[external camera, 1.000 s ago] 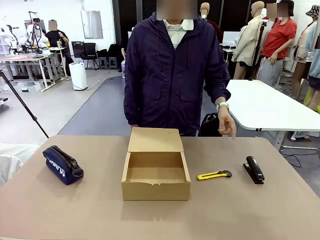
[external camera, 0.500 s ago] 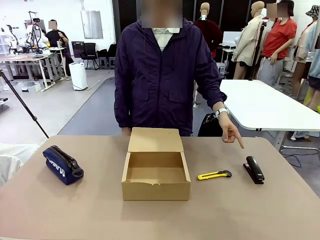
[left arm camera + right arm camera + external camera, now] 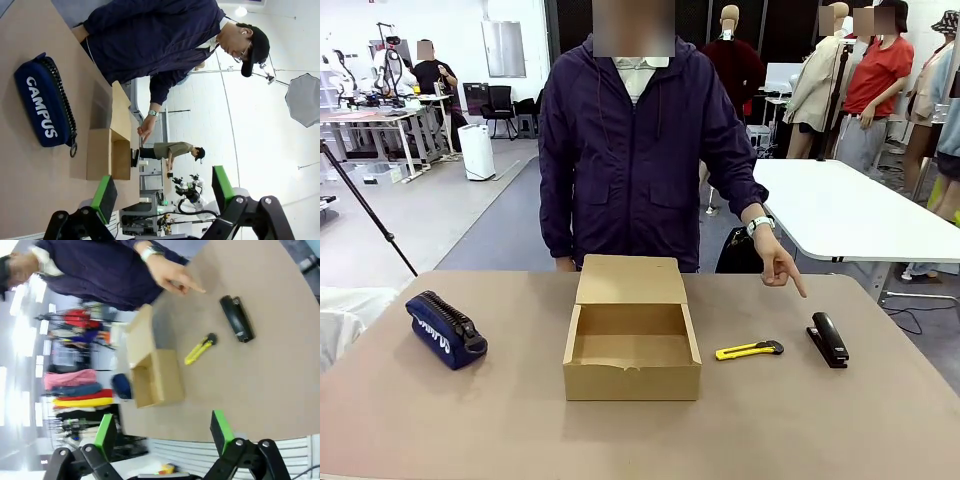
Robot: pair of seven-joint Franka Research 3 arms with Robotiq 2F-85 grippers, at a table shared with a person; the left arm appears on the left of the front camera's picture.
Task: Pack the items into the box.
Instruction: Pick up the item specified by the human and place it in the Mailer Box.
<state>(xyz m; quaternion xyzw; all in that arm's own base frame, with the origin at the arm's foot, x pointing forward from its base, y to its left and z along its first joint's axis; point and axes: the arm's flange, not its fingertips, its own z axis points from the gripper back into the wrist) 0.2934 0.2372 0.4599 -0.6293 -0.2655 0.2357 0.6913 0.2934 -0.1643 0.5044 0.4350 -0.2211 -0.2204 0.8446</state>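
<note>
The box [image 3: 632, 383] sits open at mid-table, its flap raised on the far side. On its right lies the yellow knife [image 3: 748, 350], black end toward the stapler [image 3: 828, 339], which lies farther right, apart from it. A person's hand [image 3: 775, 262] points a finger at the stapler without touching it. Left of the box lies a navy pouch [image 3: 446, 329]. The left wrist view reads its white print as "CAMPUS"; from the front it is illegible. The left gripper [image 3: 163, 192] and right gripper [image 3: 163, 434] are both spread wide, holding nothing.
</note>
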